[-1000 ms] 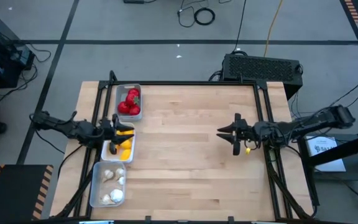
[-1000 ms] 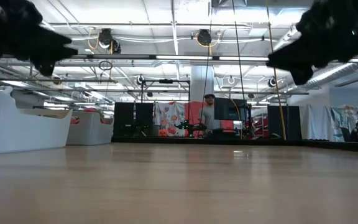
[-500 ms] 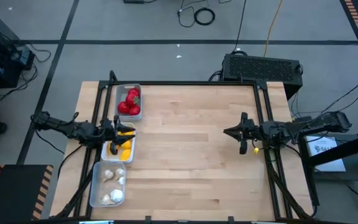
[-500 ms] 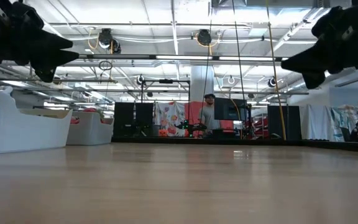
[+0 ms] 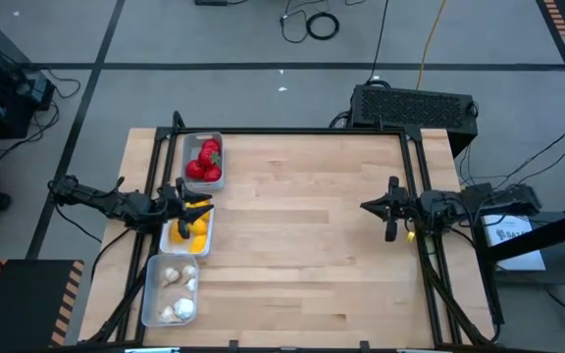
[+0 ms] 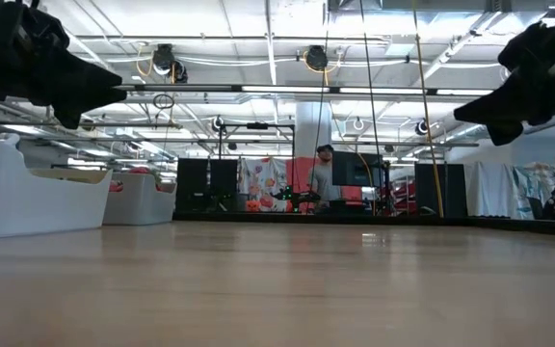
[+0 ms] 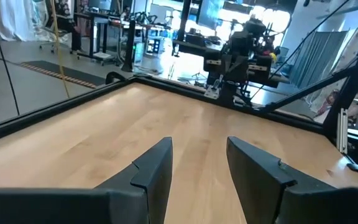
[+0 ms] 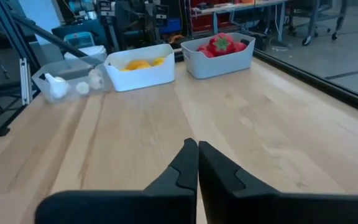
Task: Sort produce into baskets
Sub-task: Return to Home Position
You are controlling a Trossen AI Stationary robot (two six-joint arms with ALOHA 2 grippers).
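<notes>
Three pale trays stand in a row along the table's left edge. The far tray (image 5: 204, 160) holds red pieces (image 8: 221, 44). The middle tray (image 5: 190, 227) holds yellow-orange pieces (image 8: 138, 63). The near tray (image 5: 172, 291) holds whitish garlic bulbs (image 8: 58, 85). My left gripper (image 5: 204, 208) hovers over the middle tray's far part, fingers open and empty (image 7: 197, 162). My right gripper (image 5: 365, 207) hangs above the bare wood near the table's right edge, fingers shut on nothing (image 8: 196, 152).
Bare wooden tabletop (image 5: 292, 235) lies between the two grippers. A black frame rail (image 5: 292, 130) runs along the table's edges. A black box (image 5: 415, 105) sits beyond the far right corner. A person (image 6: 326, 178) stands far back in the room.
My right gripper has drawn back toward the table's right edge, staying above the wood.
</notes>
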